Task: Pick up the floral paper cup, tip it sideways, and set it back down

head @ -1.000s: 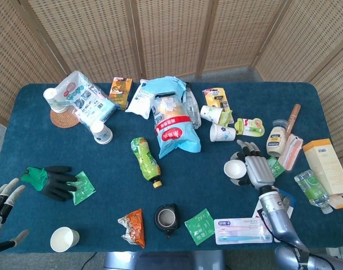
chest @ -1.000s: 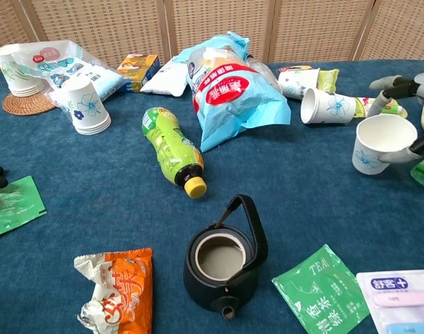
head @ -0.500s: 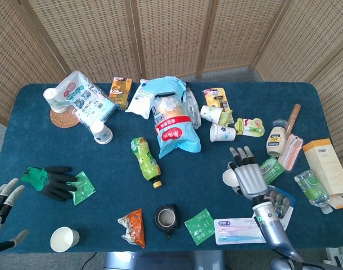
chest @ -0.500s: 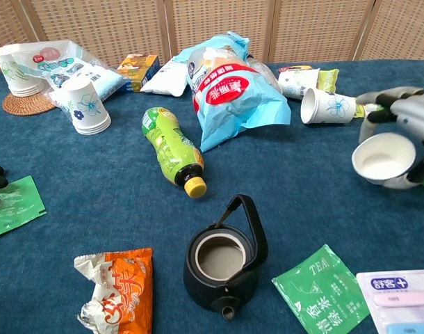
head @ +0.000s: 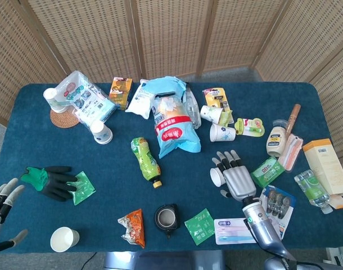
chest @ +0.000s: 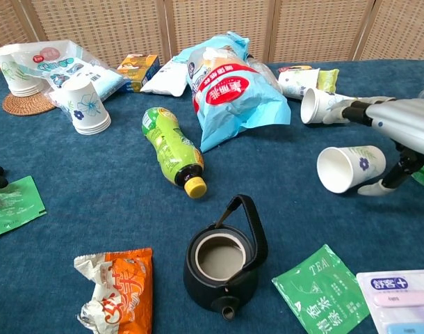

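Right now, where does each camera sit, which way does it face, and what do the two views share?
Head view: high above the near edge, looking steeply down on the whole table; left hand and right hand show.
Chest view: low, looking across the table; only the right hand shows.
Shared: floral paper cup, tipped sideways, kettle.

A staged test room: blue-clothed table strewn with groceries, ringed by wicker screens.

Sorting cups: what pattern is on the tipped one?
White floral paper cup with a small blue flower; chest view.
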Controlling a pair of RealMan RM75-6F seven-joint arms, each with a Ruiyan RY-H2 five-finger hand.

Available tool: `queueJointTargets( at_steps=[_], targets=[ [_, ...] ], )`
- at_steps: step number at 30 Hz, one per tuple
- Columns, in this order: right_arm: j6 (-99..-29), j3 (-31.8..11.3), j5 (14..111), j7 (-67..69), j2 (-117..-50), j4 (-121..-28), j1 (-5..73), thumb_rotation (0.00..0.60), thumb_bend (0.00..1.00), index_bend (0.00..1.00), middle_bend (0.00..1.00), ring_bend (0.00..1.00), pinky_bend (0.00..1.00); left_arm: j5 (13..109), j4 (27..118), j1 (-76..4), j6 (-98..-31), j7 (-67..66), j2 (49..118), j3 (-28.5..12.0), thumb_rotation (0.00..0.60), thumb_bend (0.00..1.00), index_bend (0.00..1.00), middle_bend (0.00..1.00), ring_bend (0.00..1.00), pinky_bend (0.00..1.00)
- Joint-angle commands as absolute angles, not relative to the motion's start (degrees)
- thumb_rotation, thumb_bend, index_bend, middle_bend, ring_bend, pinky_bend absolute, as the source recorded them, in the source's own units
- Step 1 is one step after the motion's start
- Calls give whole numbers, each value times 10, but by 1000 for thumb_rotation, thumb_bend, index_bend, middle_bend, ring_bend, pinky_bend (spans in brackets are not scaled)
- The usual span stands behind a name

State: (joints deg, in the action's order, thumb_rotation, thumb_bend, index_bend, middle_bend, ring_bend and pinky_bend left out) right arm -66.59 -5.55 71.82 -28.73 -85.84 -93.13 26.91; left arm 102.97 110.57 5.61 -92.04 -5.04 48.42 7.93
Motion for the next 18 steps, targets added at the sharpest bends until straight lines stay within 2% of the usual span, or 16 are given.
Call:
queueJointTargets(
  at_steps=[1,10,18],
  targets=[
    [-657,-59,709,-279,-849,-936,271,600,97,124,0,0,0,1030,1106,56,-920,-51,485,80,600,240,0,0,0,0],
    [-578,-84,659,-196,-828,-891,296,600,88,187,0,0,0,1029,1108,55,-915,-58,487,80,600,242,0,0,0,0],
    [-544,-102,633,-139,-839,-845,311,600,84,240,0,0,0,1028,1108,55,-915,-59,487,80,600,241,0,0,0,0]
  ],
)
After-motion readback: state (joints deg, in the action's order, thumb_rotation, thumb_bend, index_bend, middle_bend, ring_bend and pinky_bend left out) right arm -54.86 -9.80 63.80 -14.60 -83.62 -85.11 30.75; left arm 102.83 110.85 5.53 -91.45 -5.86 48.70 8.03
